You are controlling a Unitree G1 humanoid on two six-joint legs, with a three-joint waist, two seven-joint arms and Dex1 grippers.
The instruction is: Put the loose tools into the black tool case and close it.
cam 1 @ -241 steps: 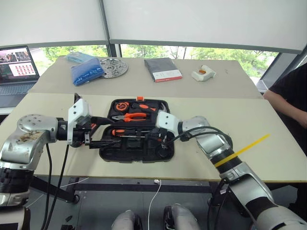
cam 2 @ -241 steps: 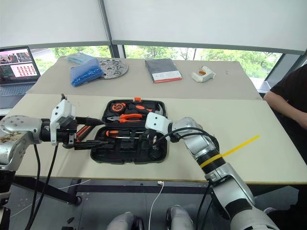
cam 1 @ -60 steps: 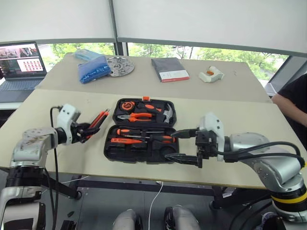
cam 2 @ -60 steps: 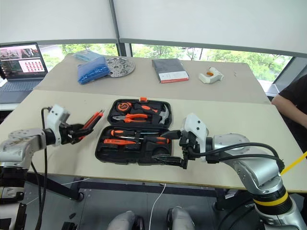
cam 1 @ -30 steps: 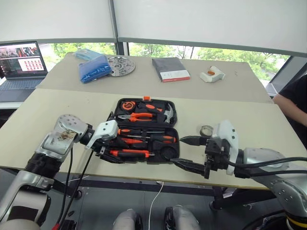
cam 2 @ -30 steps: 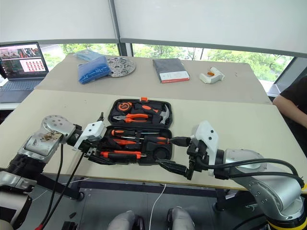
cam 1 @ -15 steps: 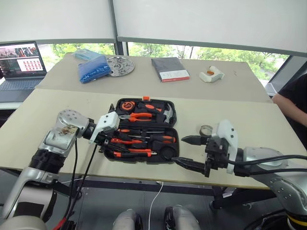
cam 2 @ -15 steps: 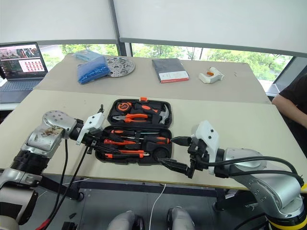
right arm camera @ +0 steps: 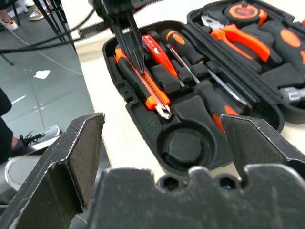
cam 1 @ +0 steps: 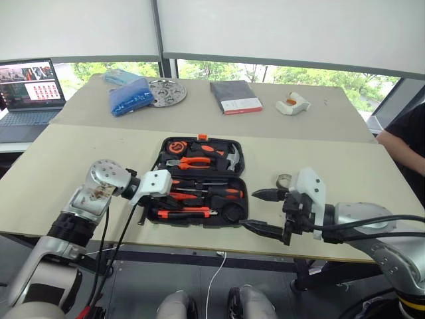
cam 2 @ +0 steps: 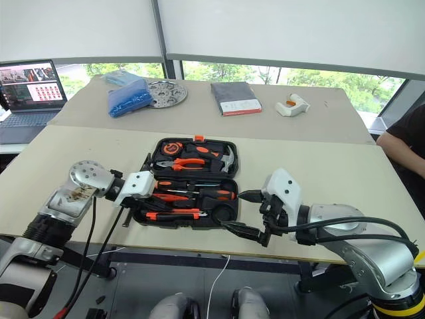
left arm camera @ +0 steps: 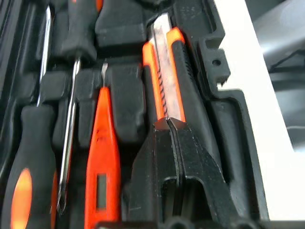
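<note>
Two grippers work over the open black tool case (cam 1: 234, 158), which lies flat on the front bench (cam 1: 80, 159) with its lid laid back. The left gripper (left arm camera: 170, 125) has its two fingers pressed together, tips resting on the orange-black utility knife (left arm camera: 164, 76), which lies in the slot along the case's near edge; nothing sits between the fingers. The right gripper (cam 1: 261, 211) stands spread wide and empty, hovering just beyond the case's right end, over the bench edge.

Three screwdrivers lie in the near half of the case: two black-and-orange-handled screwdrivers (right arm camera: 217, 102) and one slim orange-red screwdriver (left arm camera: 101, 157), the last just beside the knife. One round recess (right arm camera: 185, 145) at the right end of that half holds nothing. One small grey tape roll (cam 1: 285, 180) sits on the bench, right of the case and apart from it. In the lid half are one pair of orange-handled pliers (cam 1: 189, 161), one hammer (cam 1: 230, 157) and one tape measure (cam 1: 174, 146).

On the far bench: one dark grey book (cam 1: 230, 96), two blue bags (cam 1: 130, 100), one metal disc (cam 1: 163, 91).
</note>
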